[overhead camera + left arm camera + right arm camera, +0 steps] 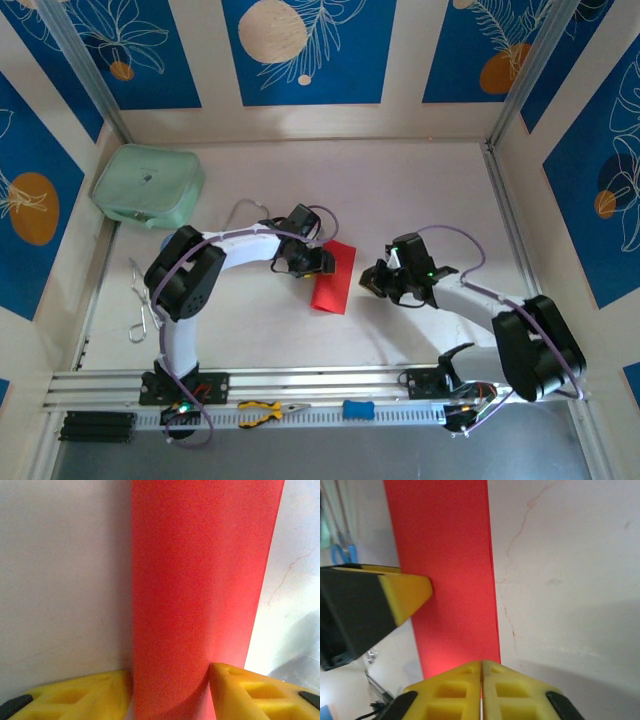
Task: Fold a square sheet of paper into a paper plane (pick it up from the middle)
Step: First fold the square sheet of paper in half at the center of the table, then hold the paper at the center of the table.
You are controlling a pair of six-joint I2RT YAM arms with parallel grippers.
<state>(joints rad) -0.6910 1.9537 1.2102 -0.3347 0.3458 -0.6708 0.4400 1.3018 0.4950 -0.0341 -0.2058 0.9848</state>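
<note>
We see the square sheet of paper (pixel 334 279), thin bright red paper that here lies as a long narrow strip. It rests flat near the middle of the white worktop (pixel 430 190), between the two arms. Its long axis runs from the worktop's far edge toward the near edge, with the near end leaning slightly left.

The right gripper (pixel 481 672) hovers to the right of the strip, short of its right long edge. Its yellow fingers are pressed together, and a thin red line shows in the seam between them, but they do not pinch that edge. Beside them the strip stretches straight away toward the far edge.

The left gripper (pixel 171 680) comes in from the left, a little farther along the strip than the right one. Its yellow fingers stand apart with the red paper between them. One tip sits at the strip's edge and the other overlaps the paper. We cannot tell whether they press down on it; they are not clamped on anything.

Only the left arm is at the paper; the right one is still off to its right. We judge that the coming move turns on the right edge. Any fold must swing that edge across the long axis toward the left gripper, which could serve as the hold-down.
</note>
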